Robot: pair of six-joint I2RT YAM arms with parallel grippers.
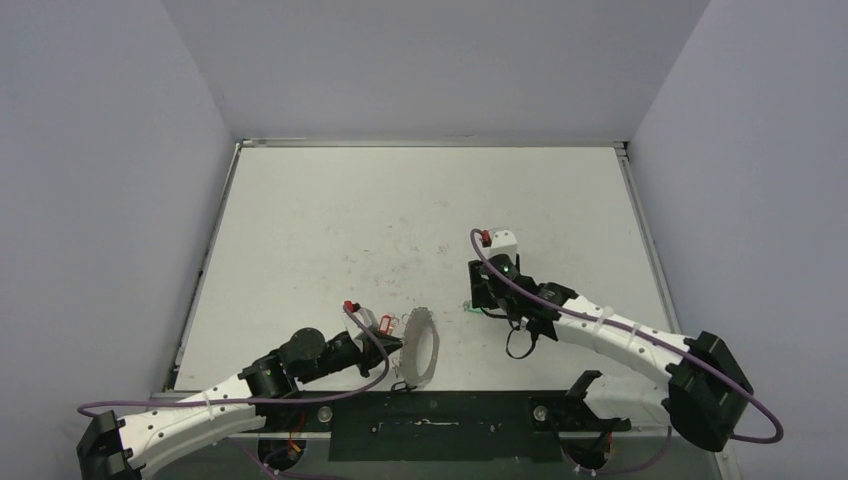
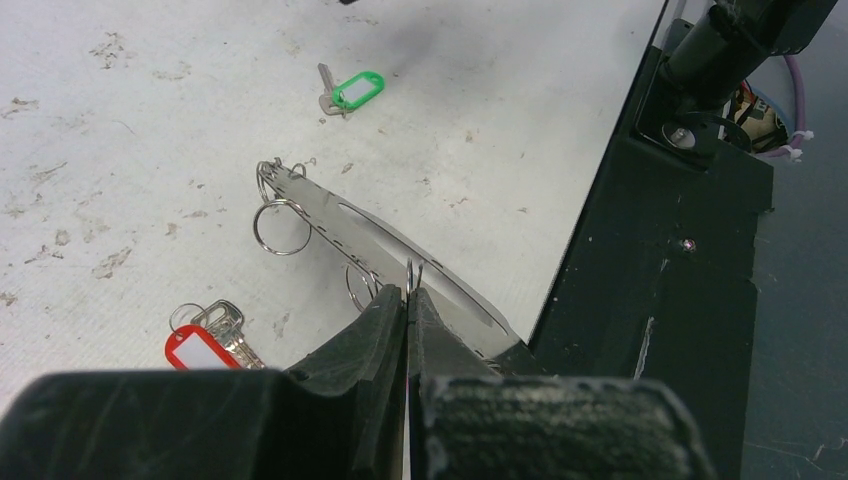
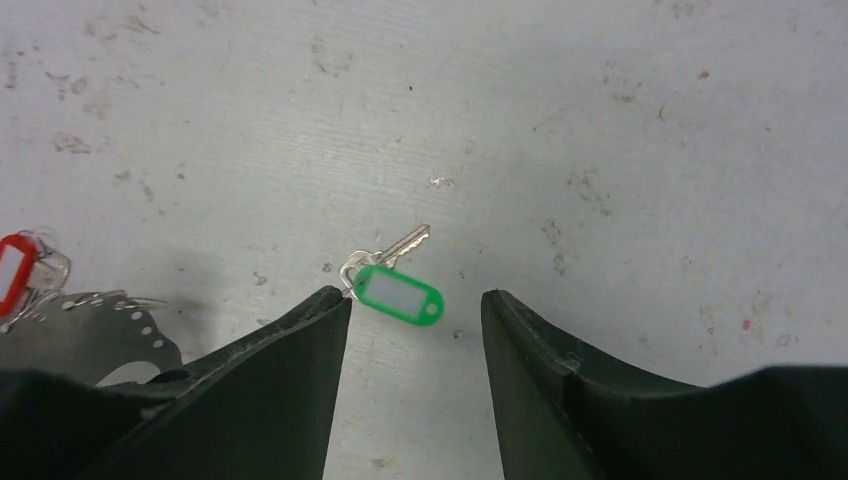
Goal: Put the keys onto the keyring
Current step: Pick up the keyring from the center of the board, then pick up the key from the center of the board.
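The keyring (image 2: 400,235), a thin grey metal loop fringed with small rings, stands tilted near the table's front edge (image 1: 420,348); its end shows in the right wrist view (image 3: 90,325). My left gripper (image 2: 408,296) is shut on one small ring at its rim (image 1: 393,345). The red-tagged key (image 2: 200,345) lies on the table beside the loop (image 1: 384,323). Further right, the green-tagged key (image 3: 395,285) lies flat (image 2: 350,92). My right gripper (image 3: 415,297) hovers open just short of it, one fingertip (image 3: 335,300) next to the key's small ring.
The black base plate (image 2: 660,260) of the arms runs along the near table edge (image 1: 430,425), close in front of the keyring. The white tabletop (image 1: 400,210) is scuffed and is walled on the left, back and right.
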